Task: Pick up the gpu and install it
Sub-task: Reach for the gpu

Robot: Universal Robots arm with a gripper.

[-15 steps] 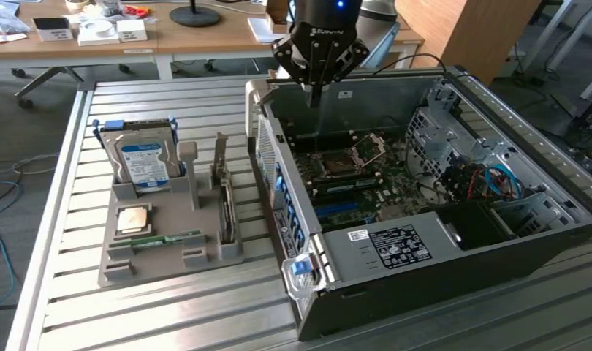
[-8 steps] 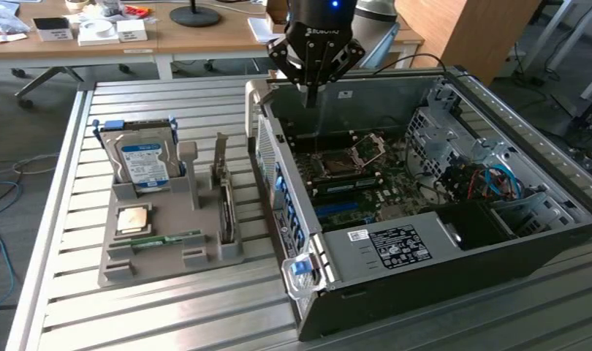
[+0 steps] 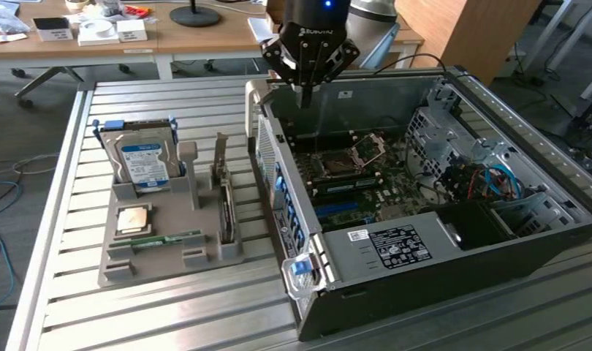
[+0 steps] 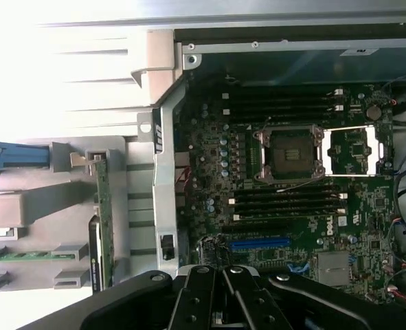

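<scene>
One closed hand (image 3: pixel 304 93) above case (image 3: pixel 423 292), one gpu (image 3: pixel 225 208) racked.

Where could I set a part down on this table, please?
Bare slats lie in front of the tray and behind it, toward the desk. The gap between tray and case is narrow; the case, under the gripper, is crowded.
</scene>
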